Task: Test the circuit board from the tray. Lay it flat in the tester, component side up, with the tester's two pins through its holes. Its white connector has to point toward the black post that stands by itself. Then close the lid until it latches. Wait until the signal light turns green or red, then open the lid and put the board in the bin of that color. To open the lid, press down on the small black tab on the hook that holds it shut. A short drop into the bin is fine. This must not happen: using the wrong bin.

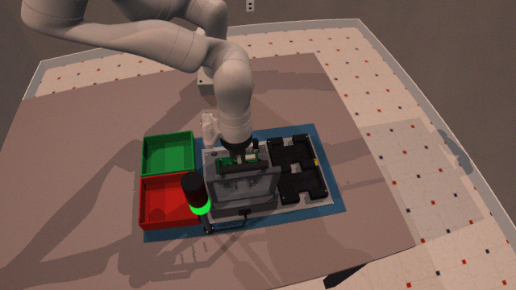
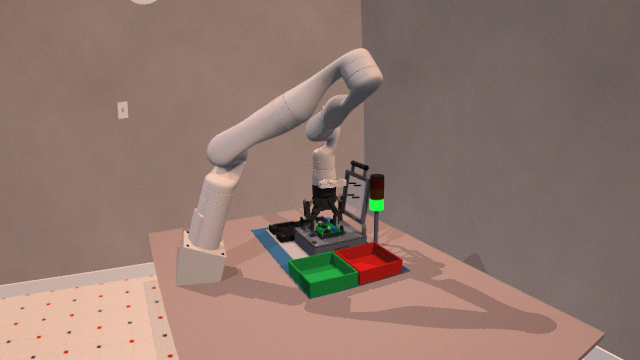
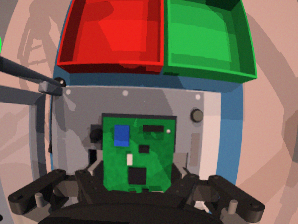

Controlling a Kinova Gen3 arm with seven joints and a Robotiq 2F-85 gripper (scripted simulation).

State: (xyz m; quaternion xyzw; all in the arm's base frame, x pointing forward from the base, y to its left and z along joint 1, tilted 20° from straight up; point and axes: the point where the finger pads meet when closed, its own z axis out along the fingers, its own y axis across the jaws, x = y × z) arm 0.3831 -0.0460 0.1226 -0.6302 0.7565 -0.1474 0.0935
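The green circuit board (image 1: 224,162) (image 2: 327,230) (image 3: 117,167) lies component side up on the grey tester (image 2: 320,246) (image 3: 75,112). My gripper (image 1: 239,160) (image 2: 327,226) (image 3: 137,171) points down over it, with a fingertip against each side edge of the board. The end of the board away from the bins is hidden in the wrist view; a pale block shows there in the top view. The pins are hidden. The tester's lid (image 1: 242,187) (image 2: 356,197) stands open. The signal light (image 1: 200,208) (image 2: 376,205) glows green. A black post (image 1: 255,143) stands behind the board.
The green bin (image 1: 168,156) (image 2: 322,274) (image 3: 200,37) and red bin (image 1: 163,199) (image 2: 370,262) (image 3: 117,35) stand side by side beside the tester. The black tray (image 1: 282,153) (image 2: 284,231) is on its other side. The raised lid and the light's pole are close to the arm.
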